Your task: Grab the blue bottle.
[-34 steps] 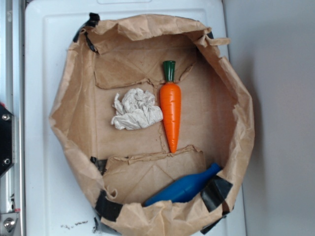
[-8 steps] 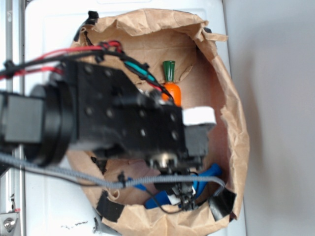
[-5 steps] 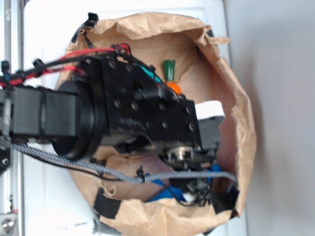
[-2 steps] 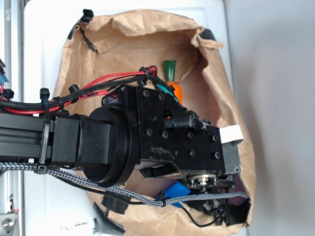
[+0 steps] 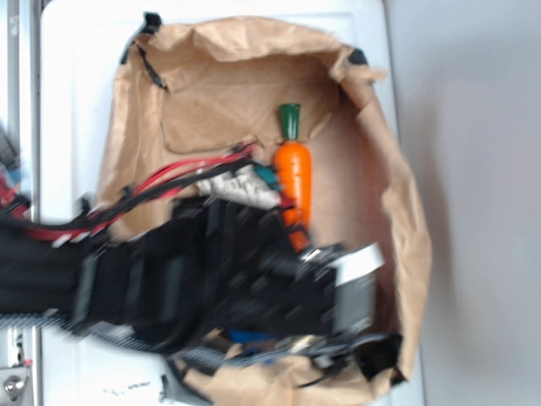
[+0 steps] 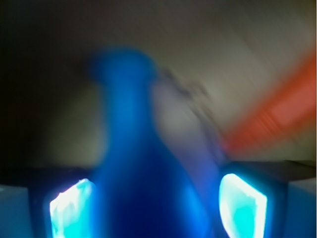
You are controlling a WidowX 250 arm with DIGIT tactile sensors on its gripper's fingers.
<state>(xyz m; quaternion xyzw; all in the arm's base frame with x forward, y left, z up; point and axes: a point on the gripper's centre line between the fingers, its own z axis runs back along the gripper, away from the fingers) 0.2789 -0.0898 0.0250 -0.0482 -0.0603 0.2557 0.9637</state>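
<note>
The blue bottle (image 6: 143, 163) fills the middle of the wrist view, its rounded body between the two glowing pads (image 6: 242, 208) of the pincer (image 6: 156, 210) and its narrow neck pointing away, ahead of the fingertips. The picture is smeared, so I cannot tell whether the pads press on the plastic or stand just off it; the pincer brackets the body, but whether it is clamped is not shown. From the exterior view only a sliver of blue (image 5: 252, 336) shows beneath the black arm (image 5: 194, 275), near the lower wall of the brown paper bag (image 5: 406, 228).

By its look the bottle is hard, smooth plastic, probably light and stiff and not fragile, yet likely slippery under the pads. The rounded body may squirt forward or back if pinched off its widest part, so the better hold seems to be across the body just behind the shoulder, where the pads now stand, not on the tapering neck.

Ahead and to the right of the pincer an orange streak crosses the wrist view, probably the carrot (image 5: 293, 182), which lies apart from the bottle, its green top farthest from the pincer. The bag sits on a white surface (image 5: 72, 110).
</note>
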